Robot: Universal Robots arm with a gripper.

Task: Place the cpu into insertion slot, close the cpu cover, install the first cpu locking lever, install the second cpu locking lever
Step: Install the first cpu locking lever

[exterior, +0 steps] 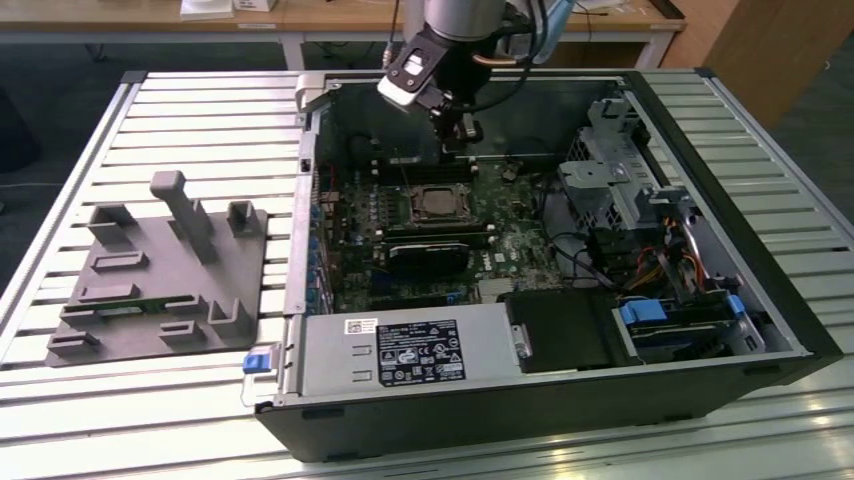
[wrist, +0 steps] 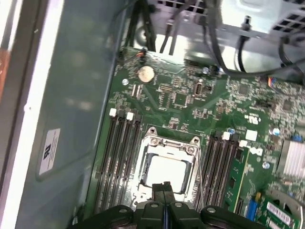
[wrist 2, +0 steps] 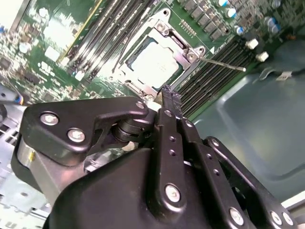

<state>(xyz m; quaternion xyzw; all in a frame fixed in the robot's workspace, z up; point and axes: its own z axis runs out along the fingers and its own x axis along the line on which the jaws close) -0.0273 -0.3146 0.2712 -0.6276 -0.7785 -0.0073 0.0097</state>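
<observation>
So the end effector [wrist 2: 170,94] is clenched: both fingers are pressed flat together and there's nothing between them. In the exterior view it hangs inside the open computer case [exterior: 534,415], over the far part of the motherboard [wrist: 190,105], and the case itself lies on its side on the slatted counter [exterior: 200,110].

The cpu [wrist 2: 155,64] isn't in the end effector, it's already sitting in the insertion slot [exterior: 412,192] with its silver-grey top facing up. The cpu cover [wrist: 169,143] looks to be lying down around it, so the metal frame borders the chip on all sides.

As for where it sits relative to the end effector: in both wrist views the closed fingertips point at the edge of the socket, right beside the frame and a bit off the chip's middle. In the exterior view the socket is just nearer the camera than the tips. I honestly can't tell whether the tips touch the frame or sit just above it.

One thin metal lever [wrist 2: 221,64] sticks out from a corner of the socket, over the black memory slots [wrist: 119,162] that run along both sides of the socket.

Off to the exterior view's left, a grey fixture block [exterior: 147,290] sits on the counter, well apart from the arm.
</observation>
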